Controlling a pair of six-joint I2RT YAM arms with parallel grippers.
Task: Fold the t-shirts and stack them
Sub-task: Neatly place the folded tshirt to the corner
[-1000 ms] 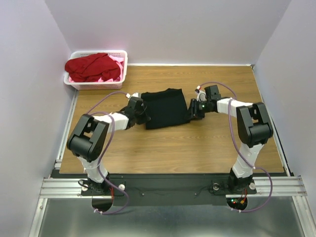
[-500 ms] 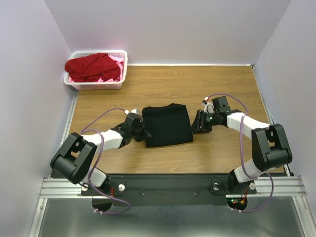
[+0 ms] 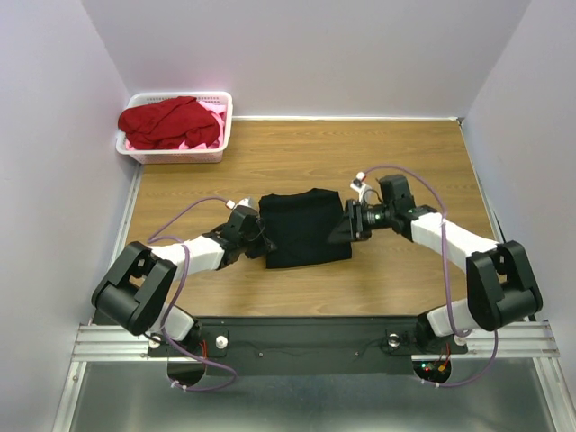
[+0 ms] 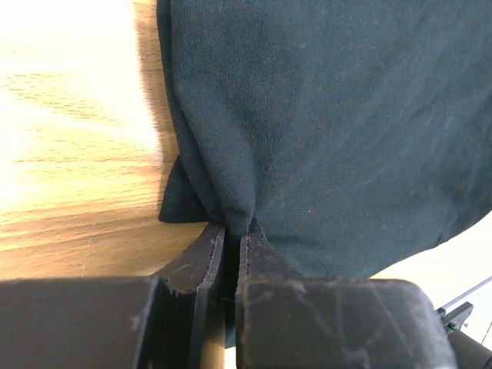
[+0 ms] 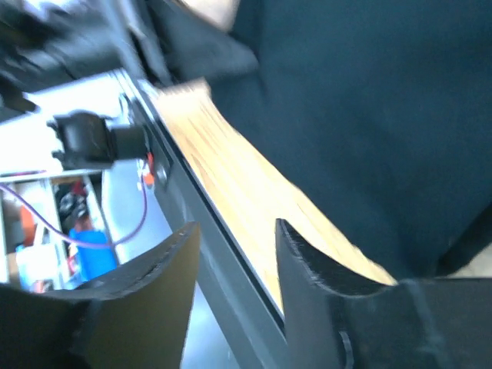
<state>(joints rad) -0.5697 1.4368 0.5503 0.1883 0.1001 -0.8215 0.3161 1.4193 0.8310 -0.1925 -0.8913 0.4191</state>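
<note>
While the black t-shirt [image 3: 304, 227] lies folded on the table [image 3: 297, 153], well apart from the basket [image 3: 171, 157], the left gripper [image 4: 233, 227] pinches its edge (jaws nearly together). The right gripper [image 5: 234, 231] holds its jaws apart, empty.

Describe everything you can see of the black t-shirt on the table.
The black t-shirt is soft, matte knit cloth, folded into a rough rectangle with uneven edges. It lies flat on the wooden table between the two arms. No logo or sleeve shows. The left gripper pinches a ridge of fabric at its left edge, jaws closed on it. The right gripper stands open at its right edge, holding nothing; whether it touches the cloth is unclear.
</note>
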